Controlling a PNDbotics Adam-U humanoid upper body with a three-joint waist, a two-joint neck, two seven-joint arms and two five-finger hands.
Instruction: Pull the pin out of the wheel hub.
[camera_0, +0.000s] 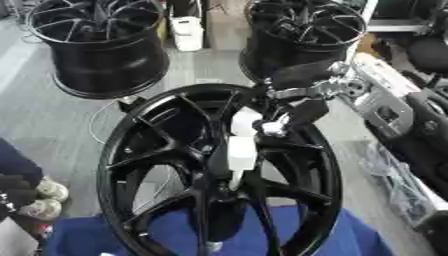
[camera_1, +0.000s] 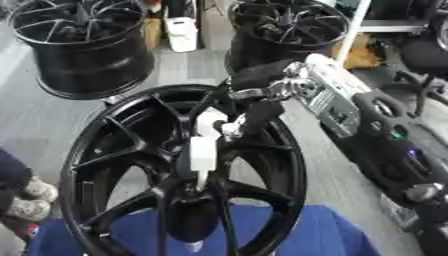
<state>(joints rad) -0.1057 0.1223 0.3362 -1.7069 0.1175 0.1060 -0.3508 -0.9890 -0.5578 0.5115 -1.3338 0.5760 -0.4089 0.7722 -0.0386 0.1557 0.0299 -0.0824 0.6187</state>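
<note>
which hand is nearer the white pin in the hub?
Right. The right hand reaches in from the upper right with its fingers at the top of the white pin. The left hand shows in neither view.

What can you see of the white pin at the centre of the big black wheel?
The white pin is a blocky, plastic-looking piece, upright over the hub of the black spoked wheel, narrowing to a thin stem at its lower end. The robot's right hand closes its fingers on the pin's upper end.
</note>
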